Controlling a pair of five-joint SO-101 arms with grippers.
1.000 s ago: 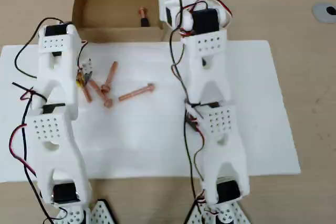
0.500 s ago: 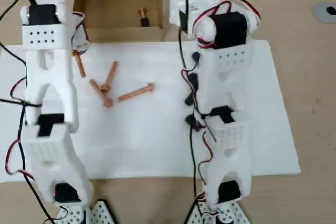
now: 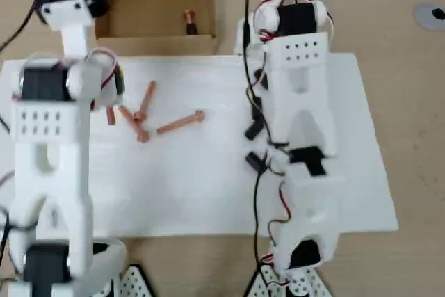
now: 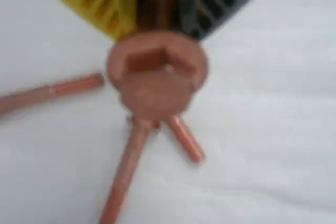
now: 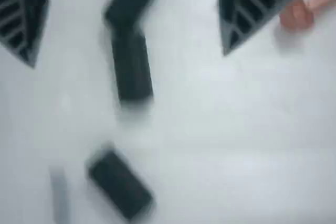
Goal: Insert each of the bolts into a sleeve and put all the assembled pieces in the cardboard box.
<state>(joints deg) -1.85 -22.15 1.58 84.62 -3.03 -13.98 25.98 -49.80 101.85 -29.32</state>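
Raised since earlier, your left end effector point(image 4: 157, 19) pinches bolt point(image 4: 156, 72); sleeves point(image 5: 131, 77) lie rightward, under spread right end effector point(image 5: 128, 56).

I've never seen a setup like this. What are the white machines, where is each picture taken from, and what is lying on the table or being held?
These are two small white robot arms side by side, the left arm and the right arm, each ending in jaws. The high view looks down on the table from a fixed camera. The other two pictures come from a camera on each arm's wrist. On the white sheet lie three copper bolts and, by the right arm, black sleeves. The cardboard box at the far edge holds one assembled piece. The left jaws are shut on a fourth bolt, seen head-on in the left wrist view. The right jaws are open over the sleeves and hold nothing.
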